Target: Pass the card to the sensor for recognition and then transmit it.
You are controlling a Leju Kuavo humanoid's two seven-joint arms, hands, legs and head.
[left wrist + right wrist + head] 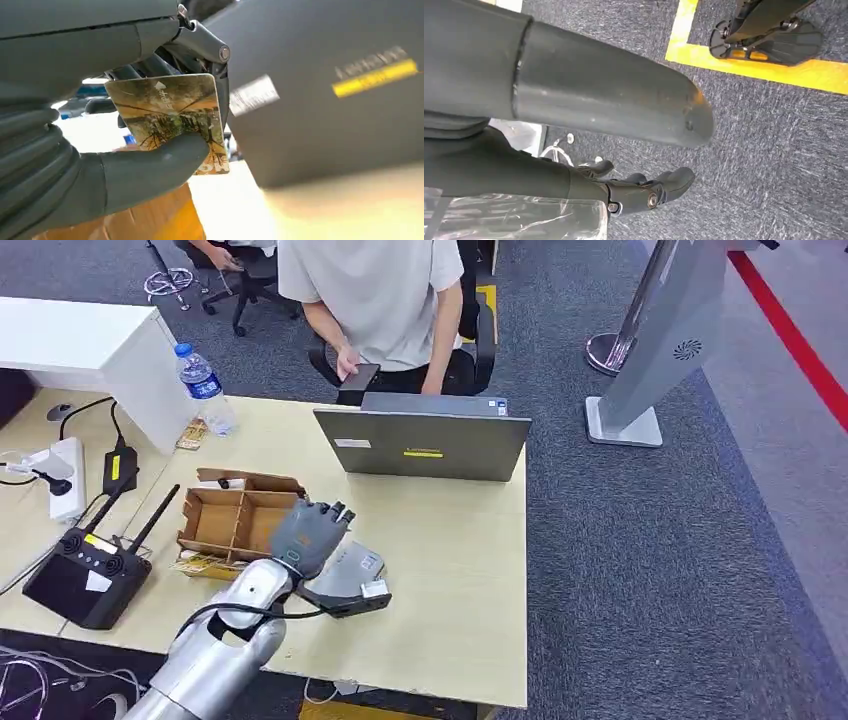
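A pale wooden table [460, 570] stood on dark grey carpet [650, 570] in an office, with a red line [790, 335] crossing the floor at the upper right of the head view and a grey stand [655, 350] planted beside it. At the middle top of that frame a person in a light T-shirt [375, 290] sat behind an open grey laptop [425, 445] propped on the table's far edge. Lower left of centre, the robot's silver left arm reached up over the table, its left hand [310, 530] hovering above a grey card sensor [350, 575] and just beside an open cardboard divider box [235, 520]. In the left wrist view, the card [172, 117], printed with a brownish tree scene and a white arrow, was pinched between the thick grey thumb [155, 165] and the darker fingers, left of centre, with the laptop's grey back filling the right half. A water bottle [205, 385] stood at the upper left of the head view; a black remote controller [85, 575] with antennas lay at the lower left, near a white power strip [60, 465]. In the right wrist view, the right hand [644, 192] hung over the carpet at the lower centre, its fingers open around nothing, near a yellow floor stripe [774, 70].
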